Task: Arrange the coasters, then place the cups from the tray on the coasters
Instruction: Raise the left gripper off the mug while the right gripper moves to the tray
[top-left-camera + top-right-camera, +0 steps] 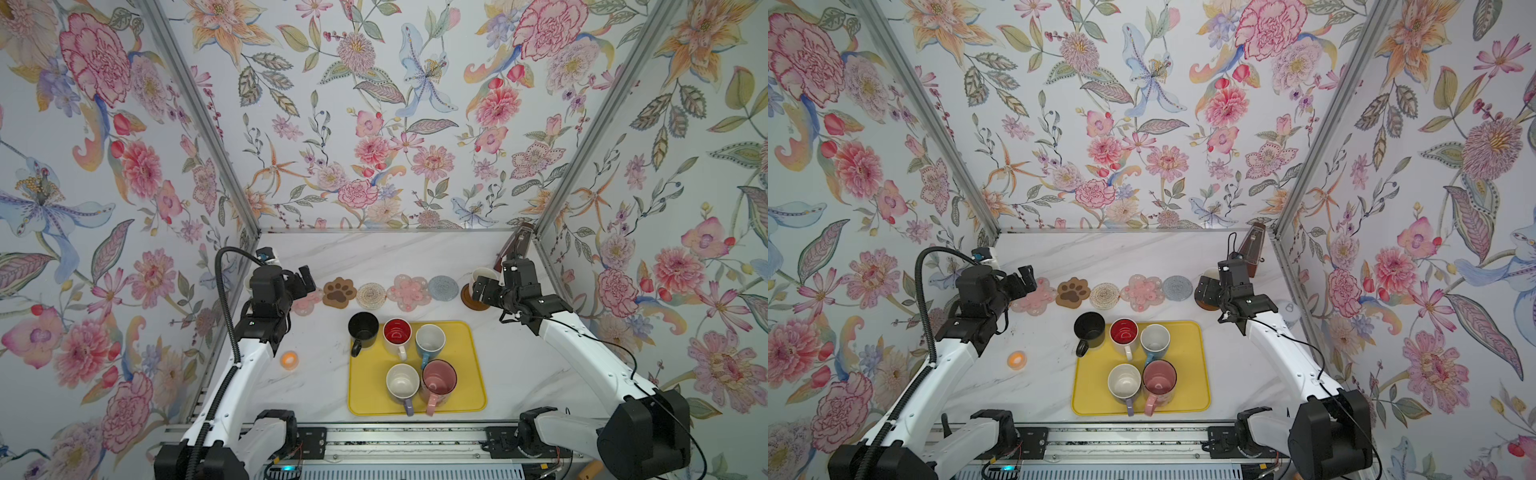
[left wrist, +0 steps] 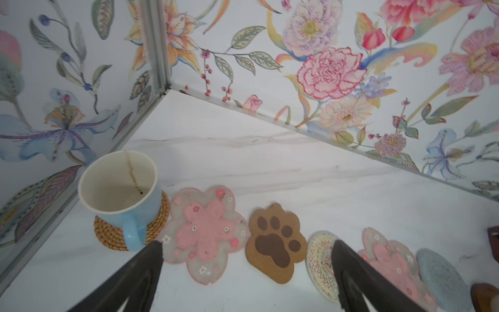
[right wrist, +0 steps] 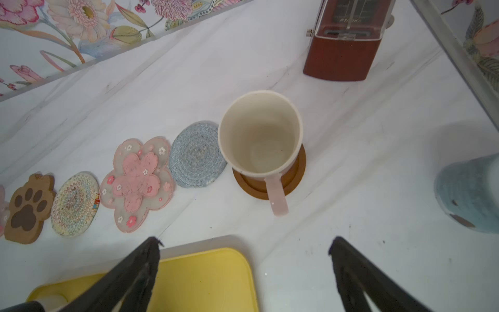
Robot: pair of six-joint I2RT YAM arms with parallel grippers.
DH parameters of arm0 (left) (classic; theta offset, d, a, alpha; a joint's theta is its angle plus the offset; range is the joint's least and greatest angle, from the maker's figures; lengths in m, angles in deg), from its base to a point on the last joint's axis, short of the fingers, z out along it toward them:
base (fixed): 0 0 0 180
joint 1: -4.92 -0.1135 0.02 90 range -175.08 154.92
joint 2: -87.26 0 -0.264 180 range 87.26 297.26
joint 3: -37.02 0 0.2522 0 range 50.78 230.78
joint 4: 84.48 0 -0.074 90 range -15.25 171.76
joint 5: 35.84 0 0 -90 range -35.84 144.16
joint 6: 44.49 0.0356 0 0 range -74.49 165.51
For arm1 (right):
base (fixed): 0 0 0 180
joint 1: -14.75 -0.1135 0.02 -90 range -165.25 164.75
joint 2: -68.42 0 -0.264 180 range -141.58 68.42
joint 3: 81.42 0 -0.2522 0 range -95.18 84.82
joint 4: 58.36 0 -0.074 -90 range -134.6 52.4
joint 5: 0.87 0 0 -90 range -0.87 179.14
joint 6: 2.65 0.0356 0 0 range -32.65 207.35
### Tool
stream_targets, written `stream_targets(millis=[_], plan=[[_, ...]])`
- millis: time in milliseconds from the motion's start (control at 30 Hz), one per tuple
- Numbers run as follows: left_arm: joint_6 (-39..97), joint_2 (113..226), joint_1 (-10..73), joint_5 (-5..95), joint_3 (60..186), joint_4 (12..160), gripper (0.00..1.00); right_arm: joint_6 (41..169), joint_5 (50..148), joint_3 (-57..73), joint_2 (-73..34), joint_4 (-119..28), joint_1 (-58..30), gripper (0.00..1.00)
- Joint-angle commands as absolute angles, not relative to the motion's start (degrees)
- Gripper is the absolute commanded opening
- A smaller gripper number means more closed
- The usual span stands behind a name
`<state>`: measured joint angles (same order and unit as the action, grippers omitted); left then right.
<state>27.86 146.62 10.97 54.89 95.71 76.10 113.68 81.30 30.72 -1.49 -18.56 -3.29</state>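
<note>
A row of coasters crosses the table: pink flower, brown paw, cream round, second pink flower, grey-blue round. A blue-handled cup stands on the woven tan coaster. A pink-handled cup stands on the dark brown disc. The yellow tray carries several cups; a black cup is at its far left corner. My left gripper is open and empty near the first pink flower coaster. My right gripper is open and empty, just short of the pink-handled cup.
A brown metronome stands in the far right corner behind the pink-handled cup. A pale lidded jar sits by the right wall. A small orange ring lies left of the tray. The floral walls close in on three sides.
</note>
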Motion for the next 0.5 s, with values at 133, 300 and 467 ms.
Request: stream_targets(millis=[133, 300, 467], plan=[[29.24, 148.20, 14.65, 54.63, 93.63, 81.87, 0.99, 127.29, 73.73, 30.24, 4.78, -3.14, -18.19, 0.99], [29.61, 147.90, 14.61, 53.79, 92.82, 84.22, 0.99, 137.57, 69.65, 29.91, 8.29, 4.65, -28.27, 0.99], [29.52, 145.87, 14.62, 54.10, 90.15, 85.85, 0.99, 147.37, 65.38, 29.43, 9.88, 9.78, -38.95, 0.99]])
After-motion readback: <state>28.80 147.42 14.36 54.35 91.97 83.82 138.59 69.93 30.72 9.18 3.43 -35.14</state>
